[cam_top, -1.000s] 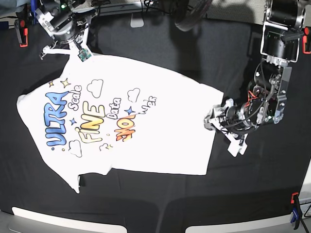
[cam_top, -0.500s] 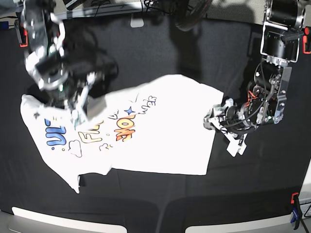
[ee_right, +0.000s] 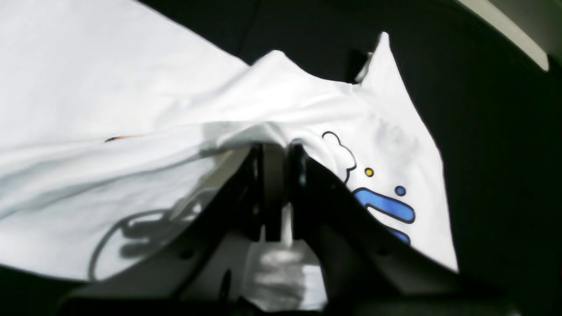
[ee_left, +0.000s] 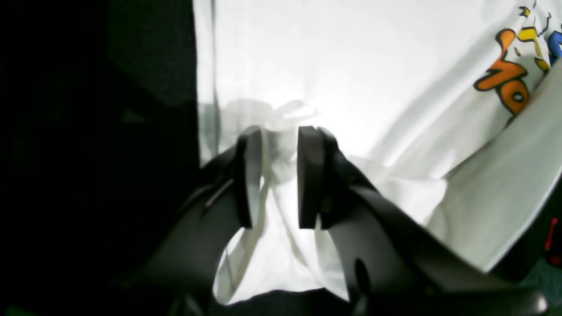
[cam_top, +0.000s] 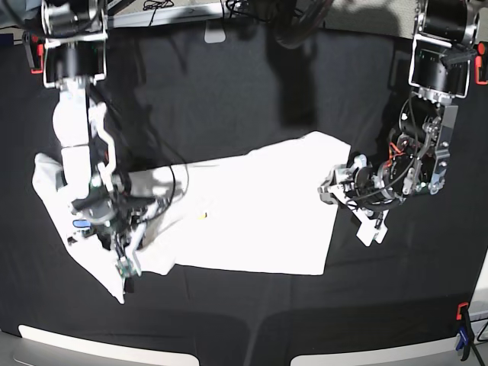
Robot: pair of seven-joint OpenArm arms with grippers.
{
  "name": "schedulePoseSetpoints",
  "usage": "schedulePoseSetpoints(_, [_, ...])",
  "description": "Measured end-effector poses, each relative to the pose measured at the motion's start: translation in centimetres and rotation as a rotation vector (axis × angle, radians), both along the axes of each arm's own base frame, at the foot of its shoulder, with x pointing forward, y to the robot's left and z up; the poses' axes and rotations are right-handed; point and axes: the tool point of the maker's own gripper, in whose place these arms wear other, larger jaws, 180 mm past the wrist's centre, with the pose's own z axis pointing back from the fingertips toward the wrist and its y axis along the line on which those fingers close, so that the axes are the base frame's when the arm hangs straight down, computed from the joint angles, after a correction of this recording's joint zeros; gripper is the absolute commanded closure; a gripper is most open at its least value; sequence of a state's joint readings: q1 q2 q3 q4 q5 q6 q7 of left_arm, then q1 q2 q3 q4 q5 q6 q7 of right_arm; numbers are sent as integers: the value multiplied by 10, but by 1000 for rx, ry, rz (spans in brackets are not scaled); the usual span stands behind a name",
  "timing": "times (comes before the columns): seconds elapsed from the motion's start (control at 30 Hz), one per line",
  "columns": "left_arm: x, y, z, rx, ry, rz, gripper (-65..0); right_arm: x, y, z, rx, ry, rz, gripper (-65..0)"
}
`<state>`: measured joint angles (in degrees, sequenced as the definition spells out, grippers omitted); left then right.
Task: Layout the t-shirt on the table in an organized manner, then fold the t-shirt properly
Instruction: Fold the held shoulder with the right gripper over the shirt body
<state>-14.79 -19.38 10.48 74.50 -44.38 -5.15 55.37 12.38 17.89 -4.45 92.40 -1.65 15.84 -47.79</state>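
Looking down from the base view, we see the t-shirt (cam_top: 252,210) lying across the middle of the table (cam_top: 229,91), its white cloth folded over itself so that almost all the print is hidden; only a small blue patch shows at the far left edge and a tiny yellow speck near the middle. Our right gripper (cam_top: 126,252) sits well above the left end of the shirt, and its arm covers much of the cloth there, so we cannot make out how the sleeve beneath it lies. From the right wrist view the jaws are pressed together with a lifted ridge of white cloth (ee_right: 281,109) pinched between them, blue lettering and a cloud outline showing just beside the right finger. Our left gripper (cam_top: 333,191) hangs above the shirt's right edge. In the left wrist view its fingers (ee_left: 309,175) stand partly apart with white cloth showing below through the gap, and orange and yellow lettering shows in the upper right corner. Everything left of the shirt's edge in that view is too dark to read. An orange clamp (cam_top: 33,55) sits at the table's upper left edge.
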Motion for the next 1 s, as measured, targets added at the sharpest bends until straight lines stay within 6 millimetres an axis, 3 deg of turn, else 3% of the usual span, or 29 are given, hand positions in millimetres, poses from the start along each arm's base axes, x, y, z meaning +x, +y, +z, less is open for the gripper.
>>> schedulePoseSetpoints(0.1, [0, 0, 0, 0, 0, 0, -130, 9, -4, 8, -27, 6, -27, -290])
schedulePoseSetpoints(0.17, [0, 0, 0, 0, 0, 0, -130, 13, -4, 15, -23, -8, -26, -383])
schedulePoseSetpoints(0.3, [0, 0, 0, 0, 0, 0, -130, 11, -14, 17, -53, 67, -76, -385])
schedulePoseSetpoints(0.4, [0, 0, 0, 0, 0, 0, -130, 2, -9, 21, -76, 100, -24, -385])
schedulePoseSetpoints(0.47, [0, 0, 0, 3, 1, -1, -130, -12, 8, 15, -85, 132, 108, -385])
schedulePoseSetpoints(0.57, [0, 0, 0, 2, 0, 0, -130, -49, 25, -9, -67, 210, 233, -385])
schedulePoseSetpoints(0.67, [0, 0, 0, 1, -1, -1, -130, -84, 16, -35, -113, 293, 271, -385])
schedulePoseSetpoints(0.8, [0, 0, 0, 0, -1, 0, -130, -112, -11, -55, -206, 340, 308, -385])
schedulePoseSetpoints(1.0, [0, 0, 0, -1, -2, 1, -130, -111, -17, -52, -216, 282, 335, -384])
